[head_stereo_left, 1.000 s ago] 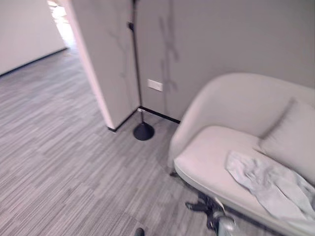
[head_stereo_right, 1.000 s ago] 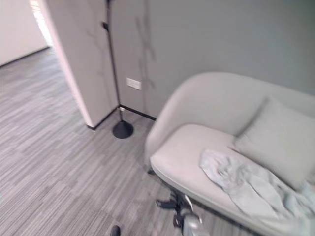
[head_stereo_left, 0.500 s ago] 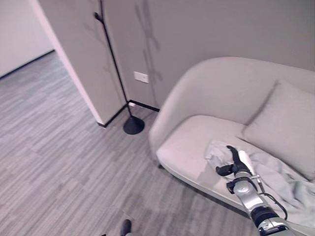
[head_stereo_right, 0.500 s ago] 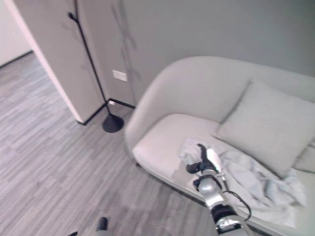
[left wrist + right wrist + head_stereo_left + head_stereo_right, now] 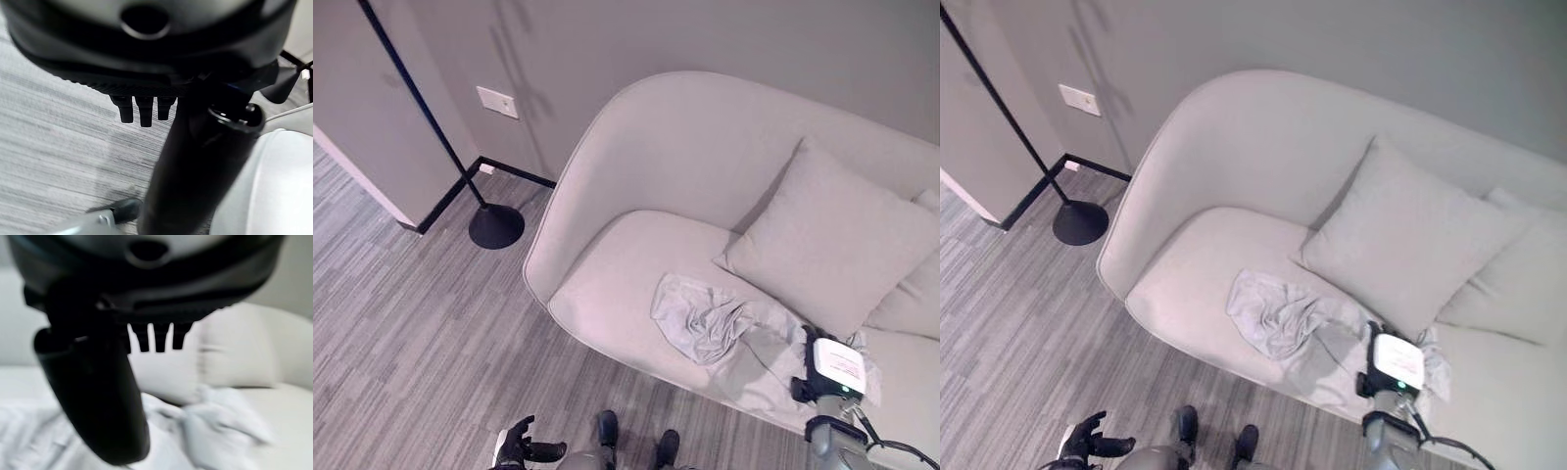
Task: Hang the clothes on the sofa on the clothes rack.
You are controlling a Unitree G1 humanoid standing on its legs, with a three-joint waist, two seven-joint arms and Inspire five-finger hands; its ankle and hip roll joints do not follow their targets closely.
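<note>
Here, left to right:

Rack: a thin black metal clothes rack pole (image 5: 421,103) slants up from a round black base (image 5: 496,226) on the grey striped carpet floor (image 5: 401,323), next to the grey wall corner with a white wall socket (image 5: 498,102).

Left hand: the dark left hand (image 5: 519,446) sits low over the floor, well apart from the sofa; in the head views its fingers are spread and loose, and in its own wrist view the fingertips (image 5: 142,110) stick out straight with nothing between them and the thumb, so it is open and empty.

Sofa: a pale grey curved fabric sofa (image 5: 636,147) stands just right of the rack base, its back against the wall.

Clothes: a crumpled light grey garment (image 5: 705,323) lies on the sofa seat, bunched near the seat's middle and spreading right toward the right hand; it touches the lower edge of the cushion.

Cushion: a square pale grey cushion (image 5: 827,240) leans against the sofa back, right of the garment's bunched part.

Right hand: the dark right hand with a white cover (image 5: 830,370) is over the right end of the garment; in its wrist view the fingertips (image 5: 159,340) reach out straight above the cloth (image 5: 210,431), the thumb apart from them, holding nothing.
</note>
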